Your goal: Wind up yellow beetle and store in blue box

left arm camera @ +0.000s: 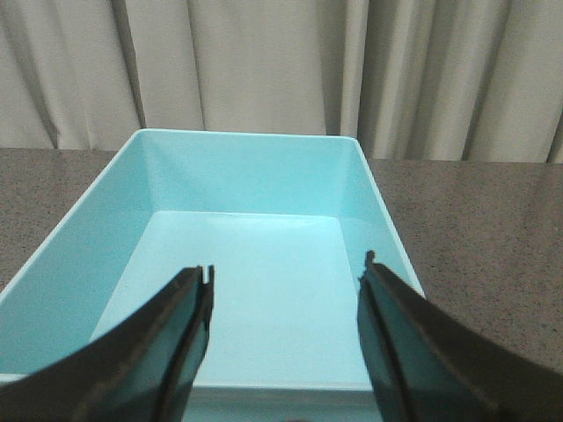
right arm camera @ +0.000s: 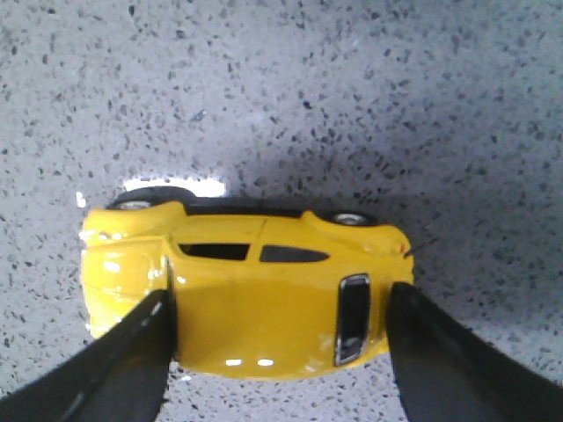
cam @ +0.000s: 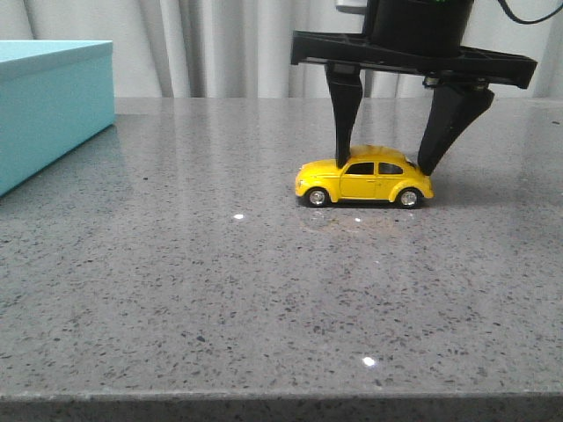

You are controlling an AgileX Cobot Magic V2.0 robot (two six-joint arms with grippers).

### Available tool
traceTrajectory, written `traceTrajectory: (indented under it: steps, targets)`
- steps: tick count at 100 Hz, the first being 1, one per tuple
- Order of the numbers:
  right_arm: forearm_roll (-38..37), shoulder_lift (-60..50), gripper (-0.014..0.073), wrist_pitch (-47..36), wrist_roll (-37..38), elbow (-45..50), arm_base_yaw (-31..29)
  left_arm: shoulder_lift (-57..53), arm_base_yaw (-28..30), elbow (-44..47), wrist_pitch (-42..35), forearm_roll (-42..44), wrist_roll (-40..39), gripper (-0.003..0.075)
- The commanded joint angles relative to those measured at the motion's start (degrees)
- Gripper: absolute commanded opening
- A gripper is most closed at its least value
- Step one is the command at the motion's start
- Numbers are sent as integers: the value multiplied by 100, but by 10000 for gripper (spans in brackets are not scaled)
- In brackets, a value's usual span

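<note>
Right gripper (cam: 393, 163) spread, fingers straddling the yellow beetle (cam: 364, 182) on the speckled table (cam: 264, 290), contact unclear. We judge it light, rigid, glossy-slick; grip the body ends. Left gripper (left arm camera: 286, 352) spread in front of the blue box (left arm camera: 255, 255).

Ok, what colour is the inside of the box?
Light turquoise-blue throughout the blue box, seen best in the left wrist view.

Right pincer (cam: 387, 163): matte black plastic, wide flat crossbar up top w/ two tapering fingers (cam: 343, 114) hanging off it, thinner at tips. Black cable loops at 1 o'clock. Left pincer (left arm camera: 286, 352): same black, curved blade-like fingers (left arm camera: 167, 352), edges w/ small ridged tips.
</note>
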Motion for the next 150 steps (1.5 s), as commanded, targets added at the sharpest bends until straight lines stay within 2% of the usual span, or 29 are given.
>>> traceTrajectory:
  steps: [1,49,83,120,150]
  targets:
    - [-105,-237,510,-122,53,-130,-34,67,-49,-202,-379,-40,-1,368]
    - [-669,-267,510,244,48,-104,-308,67,-49,-202,-379,-29,-1,368]
    - [-834,-601,510,-89,34,741,-810,67,-49,-202,-379,-29,-1,368]
    - [-944,-767,510,-209,-370,771,-1301,67,-49,-202,-379,-29,-1,368]
    - [-764,-1684,510,-376,-405,630,-1284,67,-49,-202,-419,-29,-1,368]
